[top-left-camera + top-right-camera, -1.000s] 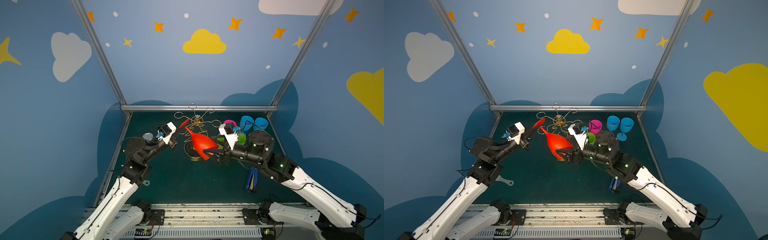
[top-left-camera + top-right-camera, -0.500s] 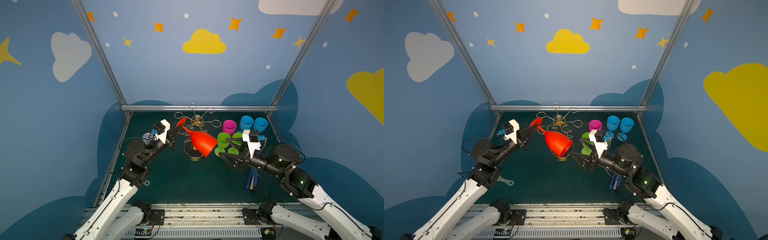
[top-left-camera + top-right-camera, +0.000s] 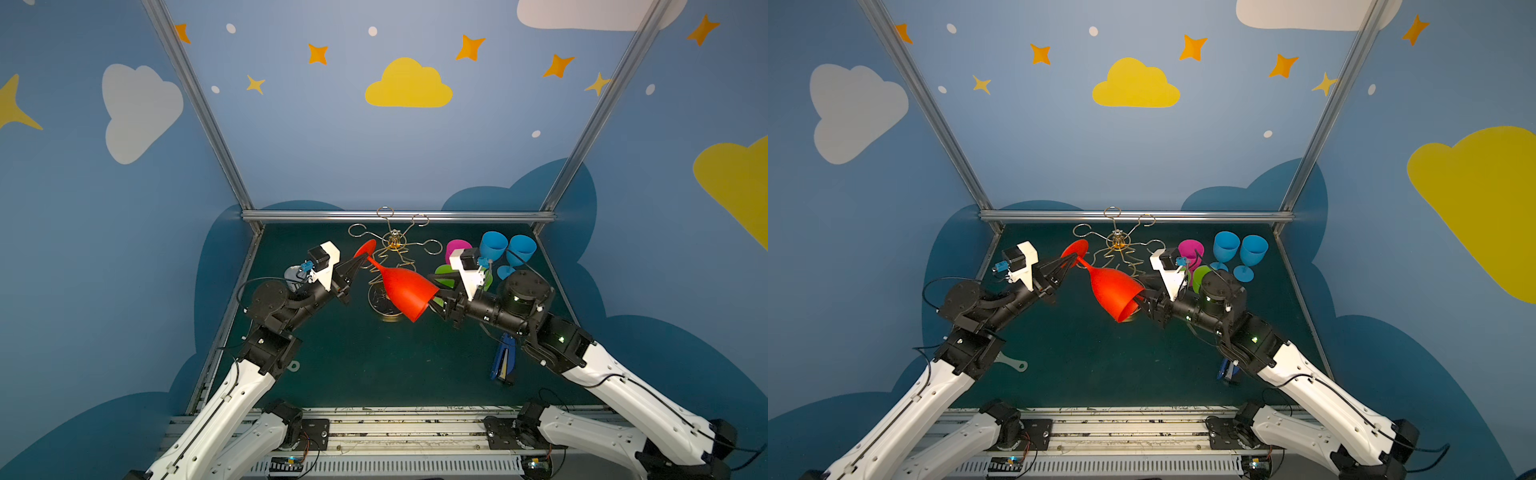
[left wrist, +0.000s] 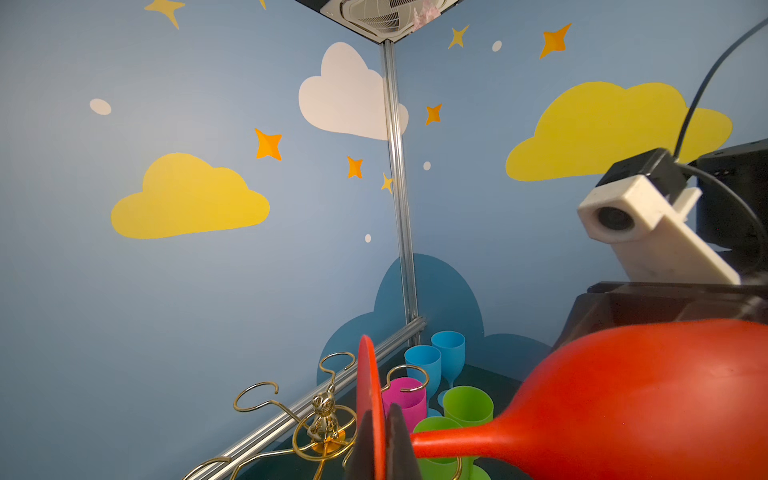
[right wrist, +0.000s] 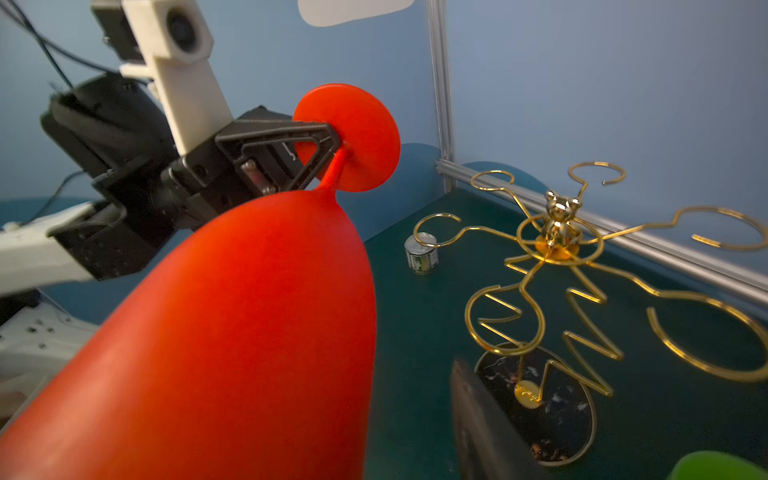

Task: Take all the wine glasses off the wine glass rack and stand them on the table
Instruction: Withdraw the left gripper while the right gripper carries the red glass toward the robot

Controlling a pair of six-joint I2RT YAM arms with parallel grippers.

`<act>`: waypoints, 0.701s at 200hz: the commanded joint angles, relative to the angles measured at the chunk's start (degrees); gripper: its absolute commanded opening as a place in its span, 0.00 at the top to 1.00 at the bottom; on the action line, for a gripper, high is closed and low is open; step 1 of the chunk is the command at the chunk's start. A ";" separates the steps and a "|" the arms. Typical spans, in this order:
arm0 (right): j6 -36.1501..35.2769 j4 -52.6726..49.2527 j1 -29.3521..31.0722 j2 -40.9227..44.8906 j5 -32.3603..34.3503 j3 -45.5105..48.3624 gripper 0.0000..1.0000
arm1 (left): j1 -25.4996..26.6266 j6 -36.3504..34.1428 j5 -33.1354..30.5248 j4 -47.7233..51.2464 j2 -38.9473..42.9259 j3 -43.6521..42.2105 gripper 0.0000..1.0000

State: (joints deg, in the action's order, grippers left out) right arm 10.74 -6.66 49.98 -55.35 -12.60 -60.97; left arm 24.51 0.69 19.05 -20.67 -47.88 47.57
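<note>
The red wine glass (image 3: 405,291) (image 3: 1115,291) hangs in the air, tilted, foot up and bowl down, just in front of the gold wine glass rack (image 3: 392,245) (image 3: 1119,243). My left gripper (image 3: 360,262) (image 4: 380,440) is shut on the glass's round foot, beside the stem. My right gripper (image 3: 436,300) (image 3: 1142,305) is at the bowl's rim. In the right wrist view one of its fingers (image 5: 478,415) stands a gap away from the bowl (image 5: 249,332); its other finger is hidden. None of the rack's loops (image 5: 557,232) that show holds a glass.
A pink glass (image 3: 457,247), two blue glasses (image 3: 494,245) and green glasses (image 3: 446,276) stand at the back right. A blue tool (image 3: 503,361) lies under my right arm. A small can (image 5: 422,253) stands at the left, and a flat grey piece (image 3: 1013,363) lies near the left wall.
My right gripper, drawn back to the right half a second ago, has come in to the bowl's rim with narrower jaws. The left gripper keeps hold of the foot.
</note>
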 commanded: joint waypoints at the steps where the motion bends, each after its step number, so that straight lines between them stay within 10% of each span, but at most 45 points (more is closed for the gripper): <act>1: 0.29 2.96 -0.30 0.23 -1.26 -2.38 0.72 | -0.07 0.77 0.63 -1.44 0.67 -0.73 0.97; 68: 0.87 1.53 -0.31 3.42 2.51 -1.43 1.00 | -0.08 -0.19 -2.40 -1.48 1.27 -1.49 0.84; 102: -1.10 -1.90 -0.27 5.43 5.25 -2.33 1.00 | -0.08 0.18 -8.75 -0.71 2.96 -2.32 0.28; 140: -4.76 -9.22 -0.23 10.56 8.91 -3.88 1.00 | -0.08 -0.27 -19.35 3.45 8.19 -4.68 0.01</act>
State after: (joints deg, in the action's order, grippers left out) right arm 9.04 -10.61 49.74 -48.53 -7.09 -61.25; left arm 24.95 0.64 10.24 -19.05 -43.40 44.64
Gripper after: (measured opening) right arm 0.050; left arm 0.985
